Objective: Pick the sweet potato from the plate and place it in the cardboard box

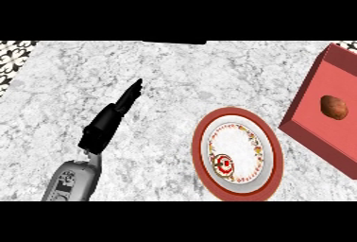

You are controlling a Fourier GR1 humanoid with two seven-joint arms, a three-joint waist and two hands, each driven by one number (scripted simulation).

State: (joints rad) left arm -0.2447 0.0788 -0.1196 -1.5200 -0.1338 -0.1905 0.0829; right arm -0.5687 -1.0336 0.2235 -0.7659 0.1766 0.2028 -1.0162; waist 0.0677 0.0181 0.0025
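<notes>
The sweet potato (334, 107) is lying inside the red box (307, 111), and the plate (238, 153) beside it is left bare. The left hand (111, 118) is being held over the tabletop (174, 71), fingers straight and pressed together, gripping nothing. Judged done; hands are best kept clear of the box.

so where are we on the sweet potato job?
Looks done: the sweet potato lies inside the red box, and the plate is bare. Nothing in hand: the left hand hovers over the counter, fingers straight. Right hand not visible. Nothing left.
</notes>
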